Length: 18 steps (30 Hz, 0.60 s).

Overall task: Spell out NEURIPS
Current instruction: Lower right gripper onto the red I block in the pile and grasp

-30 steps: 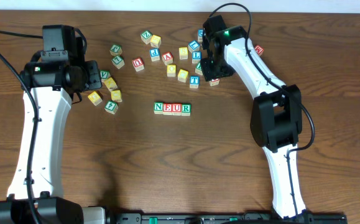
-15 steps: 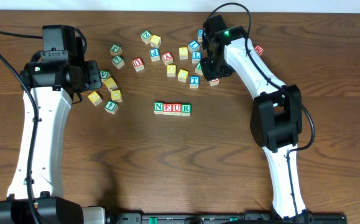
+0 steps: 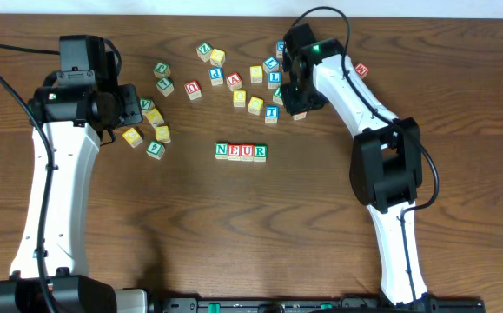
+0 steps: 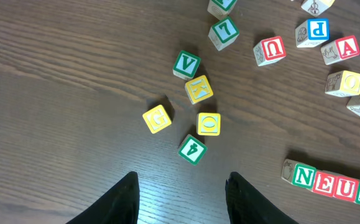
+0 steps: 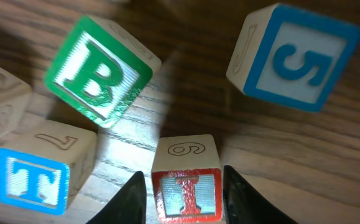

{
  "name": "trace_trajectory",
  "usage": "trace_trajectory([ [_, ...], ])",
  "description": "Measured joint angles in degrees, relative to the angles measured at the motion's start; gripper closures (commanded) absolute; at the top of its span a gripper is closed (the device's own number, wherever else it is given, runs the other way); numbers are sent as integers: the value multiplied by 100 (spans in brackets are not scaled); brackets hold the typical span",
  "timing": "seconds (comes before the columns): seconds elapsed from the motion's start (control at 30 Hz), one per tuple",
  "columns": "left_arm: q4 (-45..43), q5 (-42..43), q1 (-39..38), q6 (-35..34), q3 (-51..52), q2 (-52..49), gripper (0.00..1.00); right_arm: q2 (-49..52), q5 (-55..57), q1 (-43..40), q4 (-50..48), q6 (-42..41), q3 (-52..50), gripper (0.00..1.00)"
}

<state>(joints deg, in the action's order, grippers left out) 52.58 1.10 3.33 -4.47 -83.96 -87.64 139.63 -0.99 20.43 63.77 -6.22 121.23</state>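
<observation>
Cubes [image 3: 255, 104] of pale wood with painted letter faces dotted the grained table [image 3: 260, 226], NEUR row [image 3: 241, 151] at centre with bare room at its 3 o'clock end; the right wrist view clearly showed the red I cube [image 5: 187, 190], at the row's 1 o'clock, between narrow right fingers [image 5: 136, 199], contact unclear, while left fingers [image 4: 120, 199] gaped empty.

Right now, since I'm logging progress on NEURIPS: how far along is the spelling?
Done: the N-E-U-R row sits lined up in order. In hand: the right fingers straddle the red I cube; whether they grip it is unclear. Left: placing I, then the blue P cube, not yet in line, and S, which I cannot spot.
</observation>
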Motion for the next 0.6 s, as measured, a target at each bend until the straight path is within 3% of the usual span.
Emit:
trace_trajectory([
  [0.4, 0, 0, 0, 0, 0, 0, 55, 4, -4, 0, -57, 39, -125, 74],
  [0.6, 2, 0, 0, 0, 0, 0, 55, 2, -155, 0, 560, 31, -96, 75],
])
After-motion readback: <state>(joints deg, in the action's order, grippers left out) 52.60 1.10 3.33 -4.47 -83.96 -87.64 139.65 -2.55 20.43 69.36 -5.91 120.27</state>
